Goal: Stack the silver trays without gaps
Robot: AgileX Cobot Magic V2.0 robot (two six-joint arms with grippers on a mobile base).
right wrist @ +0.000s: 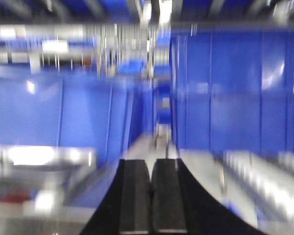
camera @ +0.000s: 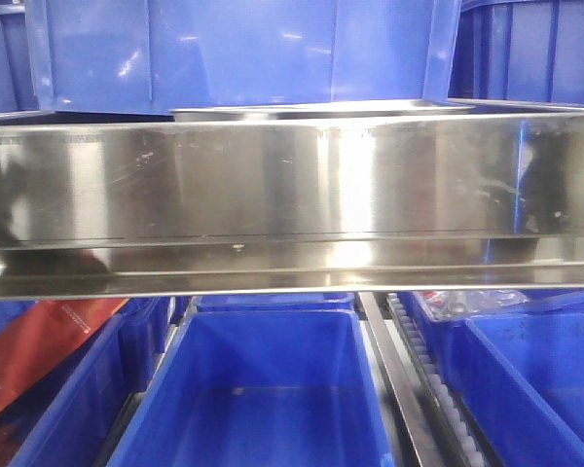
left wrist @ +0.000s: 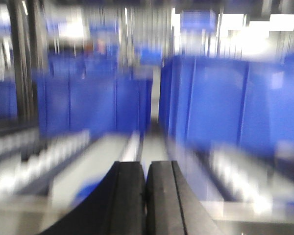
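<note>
A thin silver tray (camera: 321, 110) shows edge-on in the front view, lying just behind and above the long steel beam (camera: 292, 185), under a blue bin (camera: 243, 49). Neither gripper shows in the front view. In the blurred left wrist view my left gripper (left wrist: 147, 169) has its black fingers pressed together with nothing between them, facing a lane between blue bins. In the blurred right wrist view my right gripper (right wrist: 150, 166) is shut and empty too. A shiny tray-like shape (right wrist: 44, 159) lies at its left; blur hides what it is.
The steel beam spans the whole front view. Blue bins stand above it and below it (camera: 253, 389). A red packet (camera: 39, 341) lies in the lower left bin. Roller rails (camera: 428, 379) run between the lower bins. Tall blue bins (left wrist: 220, 98) (right wrist: 230, 88) flank both wrist views.
</note>
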